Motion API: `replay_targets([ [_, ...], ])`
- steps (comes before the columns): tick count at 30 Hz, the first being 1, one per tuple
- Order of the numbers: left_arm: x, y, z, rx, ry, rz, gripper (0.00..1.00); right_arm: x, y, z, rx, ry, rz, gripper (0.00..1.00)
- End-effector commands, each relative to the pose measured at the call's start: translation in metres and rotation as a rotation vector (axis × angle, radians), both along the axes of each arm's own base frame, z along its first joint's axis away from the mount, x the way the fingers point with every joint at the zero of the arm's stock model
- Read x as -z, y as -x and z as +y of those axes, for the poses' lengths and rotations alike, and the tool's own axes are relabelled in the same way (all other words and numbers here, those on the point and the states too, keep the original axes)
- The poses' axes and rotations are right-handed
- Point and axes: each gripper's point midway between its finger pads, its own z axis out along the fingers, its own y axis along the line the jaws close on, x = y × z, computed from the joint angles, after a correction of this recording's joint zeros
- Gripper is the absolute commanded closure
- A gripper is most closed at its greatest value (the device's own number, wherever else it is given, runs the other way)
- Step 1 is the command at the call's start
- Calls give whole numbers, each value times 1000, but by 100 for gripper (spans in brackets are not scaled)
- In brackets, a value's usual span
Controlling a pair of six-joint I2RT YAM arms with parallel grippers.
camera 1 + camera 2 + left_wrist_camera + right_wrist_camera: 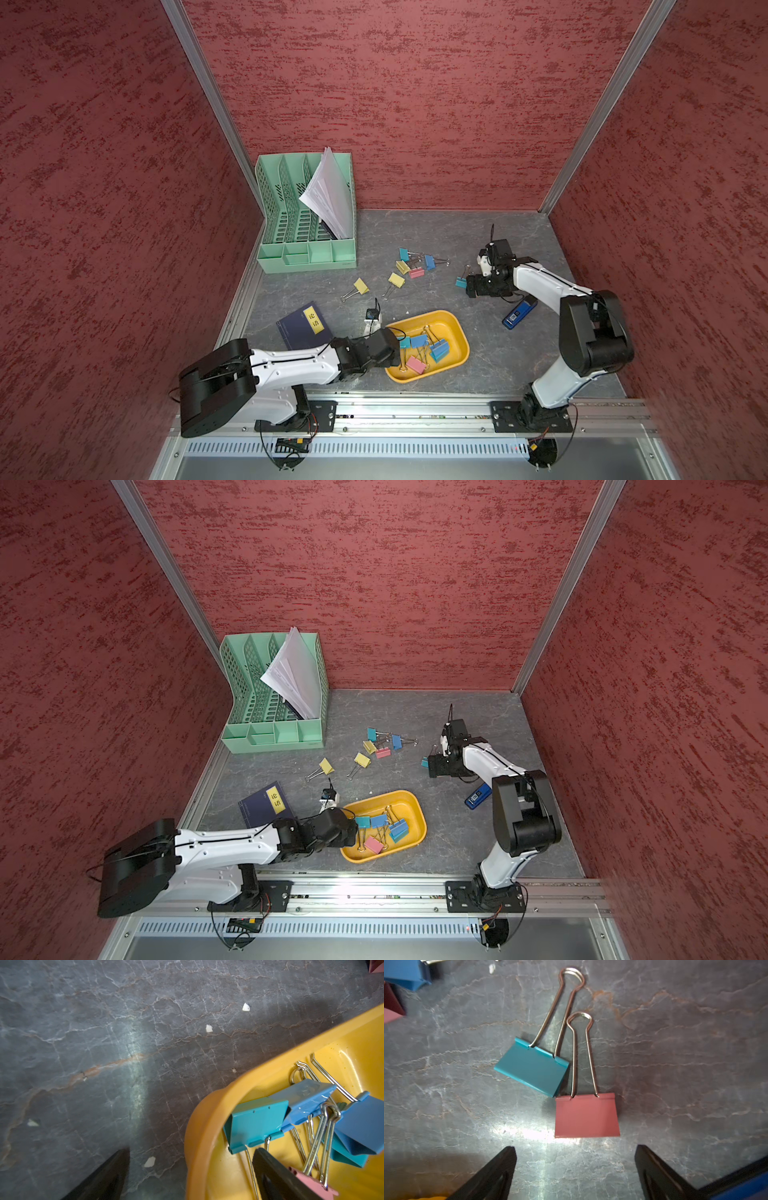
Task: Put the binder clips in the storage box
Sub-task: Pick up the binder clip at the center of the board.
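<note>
The space is enclosed on three sides by panels in a mottled dark-red texture: a back wall (415,104), a left wall (104,187) and a right wall (685,187). The panels are joined at the corners by pale metal posts (208,95). A grey bench (478,232) with marble-like veining is laid between them. Its near edge is bordered by a metal rail (415,409), and a slotted strip (395,448) is seen below that. A bright glare (533,1132) is thrown on the surface, where small white flecks (246,1007) are scattered.

Several binder clips (438,349) lie in the yellow storage box (444,324) — other loose clips (409,266) sit farther back on the grey counter (498,357).
</note>
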Motion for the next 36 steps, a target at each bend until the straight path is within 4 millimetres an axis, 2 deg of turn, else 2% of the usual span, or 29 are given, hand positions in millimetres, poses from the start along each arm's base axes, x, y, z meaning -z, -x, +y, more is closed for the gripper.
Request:
replay_targets([
  [1, 21, 16, 18, 10, -71, 74, 2, 3, -6, -11, -7, 82, -9, 5],
  [9, 22, 16, 18, 8, -74, 74, 2, 19, -13, -12, -16, 104, 7, 7],
  [12, 22, 16, 19, 8, -77, 73, 2, 22, -17, -11, -12, 97, 2, 11],
  [16, 21, 15, 18, 7, -75, 72, 2, 27, -19, -9, -9, 85, 9, 24],
  [19, 21, 15, 18, 8, -76, 72, 2, 31, -20, -9, -3, 89, 11, 42],
  [23, 21, 15, 18, 8, -77, 72, 2, 31, -18, -8, 7, 77, 13, 46],
  [26, 22, 16, 19, 9, -82, 77, 2, 14, -20, -11, 22, 80, -33, 48],
  [28, 23, 16, 19, 8, -81, 79, 2, -8, -18, -11, 36, 82, -72, 48],
  [30, 23, 16, 19, 10, -82, 80, 2, -33, -13, -4, 23, 75, -113, 47],
  [33, 21, 15, 17, 10, -73, 75, 2, -63, 9, 23, -34, 34, -139, 45],
  [36, 20, 14, 14, 14, -68, 75, 2, -82, 45, 70, -144, -40, -145, 44],
])
